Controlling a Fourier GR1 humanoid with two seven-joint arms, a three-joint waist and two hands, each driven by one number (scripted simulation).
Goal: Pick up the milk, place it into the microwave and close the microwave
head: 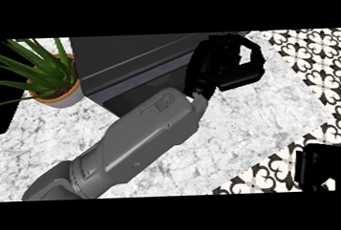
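The microwave [129, 54] is a dark box at the back of the counter, with its dark front panel [141, 94] facing me. My left forearm [142, 137] crosses from the lower left up to it. My left hand [217, 62] is at the microwave's right end, against its front edge, with fingers relaxed and slightly bent and nothing in them. The milk does not show anywhere; I cannot tell whether it is inside the microwave. My right hand [323, 166] rests open at the lower right edge, fingers up.
A potted plant [56, 90] with long green leaves stands left of the microwave. The marble counter [230, 134] runs to a patterned black-and-white surface [309, 69] on the right.
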